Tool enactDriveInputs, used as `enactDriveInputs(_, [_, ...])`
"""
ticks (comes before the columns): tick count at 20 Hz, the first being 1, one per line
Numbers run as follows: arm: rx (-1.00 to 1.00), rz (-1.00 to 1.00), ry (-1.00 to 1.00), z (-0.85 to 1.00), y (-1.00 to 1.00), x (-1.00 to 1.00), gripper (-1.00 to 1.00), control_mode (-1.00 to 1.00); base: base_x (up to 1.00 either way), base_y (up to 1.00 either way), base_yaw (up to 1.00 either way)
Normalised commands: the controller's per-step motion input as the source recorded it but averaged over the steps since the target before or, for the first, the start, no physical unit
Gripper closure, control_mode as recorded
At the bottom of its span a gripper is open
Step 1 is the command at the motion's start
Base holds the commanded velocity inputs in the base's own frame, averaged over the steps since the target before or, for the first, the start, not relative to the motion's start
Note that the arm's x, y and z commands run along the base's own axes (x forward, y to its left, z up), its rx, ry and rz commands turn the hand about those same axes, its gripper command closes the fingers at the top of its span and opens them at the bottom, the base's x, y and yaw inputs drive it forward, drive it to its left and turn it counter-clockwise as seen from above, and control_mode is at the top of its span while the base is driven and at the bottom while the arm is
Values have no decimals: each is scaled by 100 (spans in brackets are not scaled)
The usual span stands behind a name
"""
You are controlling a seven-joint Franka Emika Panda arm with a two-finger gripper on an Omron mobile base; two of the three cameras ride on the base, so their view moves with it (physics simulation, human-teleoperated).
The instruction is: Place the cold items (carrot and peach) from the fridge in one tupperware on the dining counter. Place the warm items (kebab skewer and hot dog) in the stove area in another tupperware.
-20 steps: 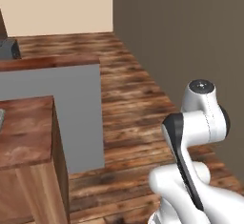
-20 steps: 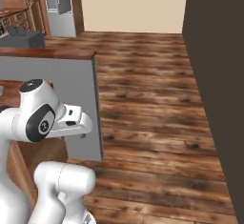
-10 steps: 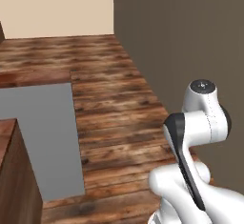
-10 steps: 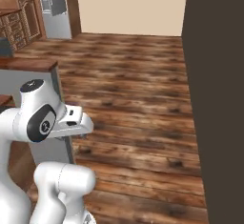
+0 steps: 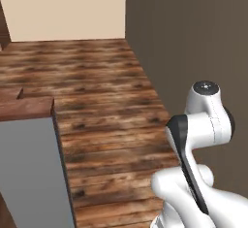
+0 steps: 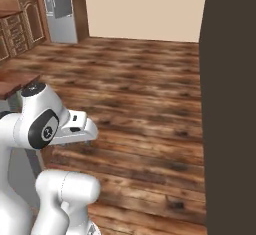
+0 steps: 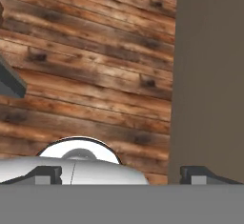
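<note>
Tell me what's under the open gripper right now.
Under the gripper, open and empty, lies bare wood plank floor beside a dark wall. The robot's own white body covers some floor.

Soft, even rendered light falls over the wooden floor without glare or sharp shadows, the dark wall stays dim and flat, and textures look slightly blurred throughout.

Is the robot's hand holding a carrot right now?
No, in the hand view the gripper is open, with bare wooden floor between its fingertips.
</note>
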Motion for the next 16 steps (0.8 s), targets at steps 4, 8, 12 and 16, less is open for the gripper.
enactDriveInputs(4, [0,0,0,0,0,0,-100,100,100,-41,23])
enactDriveInputs(8, [0,0,0,0,0,0,-100,100,100,-30,24])
enactDriveInputs(12, [0,0,0,0,0,0,-100,100,100,-25,30])
enactDriveInputs(16, [0,0,0,0,0,0,-100,100,100,-23,34])
